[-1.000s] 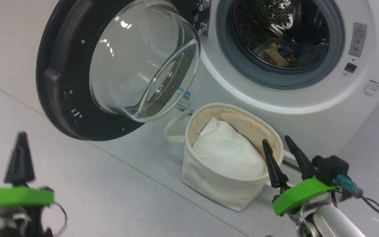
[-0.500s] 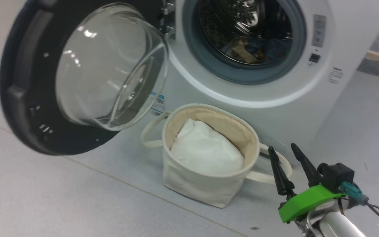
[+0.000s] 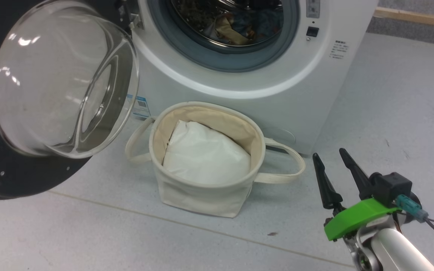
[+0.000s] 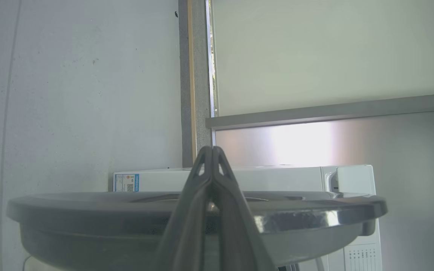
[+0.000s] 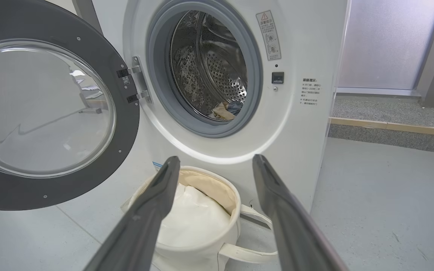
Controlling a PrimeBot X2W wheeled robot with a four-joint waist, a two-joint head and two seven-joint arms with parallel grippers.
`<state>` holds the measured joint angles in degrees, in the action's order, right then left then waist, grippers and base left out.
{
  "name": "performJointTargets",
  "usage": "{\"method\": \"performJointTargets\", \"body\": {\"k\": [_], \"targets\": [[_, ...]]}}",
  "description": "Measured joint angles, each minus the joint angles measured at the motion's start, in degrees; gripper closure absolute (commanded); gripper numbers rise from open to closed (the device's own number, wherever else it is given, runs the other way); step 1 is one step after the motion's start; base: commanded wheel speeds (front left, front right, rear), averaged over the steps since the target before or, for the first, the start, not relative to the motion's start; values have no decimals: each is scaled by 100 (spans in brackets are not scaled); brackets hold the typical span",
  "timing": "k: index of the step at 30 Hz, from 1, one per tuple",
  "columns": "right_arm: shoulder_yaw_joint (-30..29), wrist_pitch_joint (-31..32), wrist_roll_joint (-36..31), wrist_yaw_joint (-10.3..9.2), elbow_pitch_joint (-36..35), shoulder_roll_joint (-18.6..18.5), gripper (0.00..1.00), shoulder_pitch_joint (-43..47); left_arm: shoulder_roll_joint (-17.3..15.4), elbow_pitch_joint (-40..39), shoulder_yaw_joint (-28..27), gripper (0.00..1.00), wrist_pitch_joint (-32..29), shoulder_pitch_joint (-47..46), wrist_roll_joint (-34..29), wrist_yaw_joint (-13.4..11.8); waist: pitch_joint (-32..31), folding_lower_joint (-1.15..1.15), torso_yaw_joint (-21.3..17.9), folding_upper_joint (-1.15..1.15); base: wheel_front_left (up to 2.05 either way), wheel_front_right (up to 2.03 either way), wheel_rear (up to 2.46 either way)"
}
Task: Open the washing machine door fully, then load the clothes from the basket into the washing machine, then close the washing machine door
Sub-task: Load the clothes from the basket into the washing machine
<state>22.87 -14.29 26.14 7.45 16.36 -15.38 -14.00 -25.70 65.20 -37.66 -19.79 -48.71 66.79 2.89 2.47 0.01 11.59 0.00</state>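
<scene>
The washing machine door point(image 3: 62, 79) stands swung wide to the left, its glass bulge facing me. Patterned clothes point(image 3: 236, 28) in blue and cream lie inside the drum of the washing machine point(image 3: 285, 94). On the floor before it sits the cream basket point(image 3: 198, 195), holding a plain white bundle point(image 3: 205, 156). My right gripper point(image 3: 328, 153) hovers open and empty, right of the basket. From the right wrist, the right gripper point(image 5: 216, 160) frames the basket point(image 5: 232, 195) and the clothes point(image 5: 226, 109). My left gripper point(image 4: 212, 149) is shut on nothing, by the door's edge-on rim point(image 4: 315, 210).
One strap handle point(image 3: 285, 165) of the basket loops over the floor toward my right gripper. A raised grey ledge with a wooden edge point(image 3: 413, 17) runs behind the machine's right side. Open grey floor point(image 3: 390, 94) spreads right of the machine.
The head camera has swung, so door, machine and basket slid left in the picture. My left gripper left the head view after the earliest frame. The right gripper stayed open.
</scene>
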Motion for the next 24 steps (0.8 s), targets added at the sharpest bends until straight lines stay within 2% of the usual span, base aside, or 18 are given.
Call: {"method": "performJointTargets", "body": {"k": [4,9,12,16,24], "targets": [[-22,-1,0,0,0,-3,0,0,-114,226,152,100,-559,-21,2,42,39,0,-35,0,0,0,0],[-35,-1,0,0,0,7,0,1,-89,310,466,100,-1359,-99,-27,233,23,-1,77,0,0,0,0],[-41,0,0,0,-1,22,0,1,119,261,748,100,-1866,-115,-116,326,-7,-1,168,0,0,0,0],[-74,-1,0,0,-1,59,0,13,583,-14,1083,100,-2413,-75,-156,378,-83,-1,264,0,0,0,0],[-149,-1,0,0,-2,216,0,79,1233,-1337,1556,100,-3238,574,-148,419,-260,-1,322,0,0,0,0]]}}
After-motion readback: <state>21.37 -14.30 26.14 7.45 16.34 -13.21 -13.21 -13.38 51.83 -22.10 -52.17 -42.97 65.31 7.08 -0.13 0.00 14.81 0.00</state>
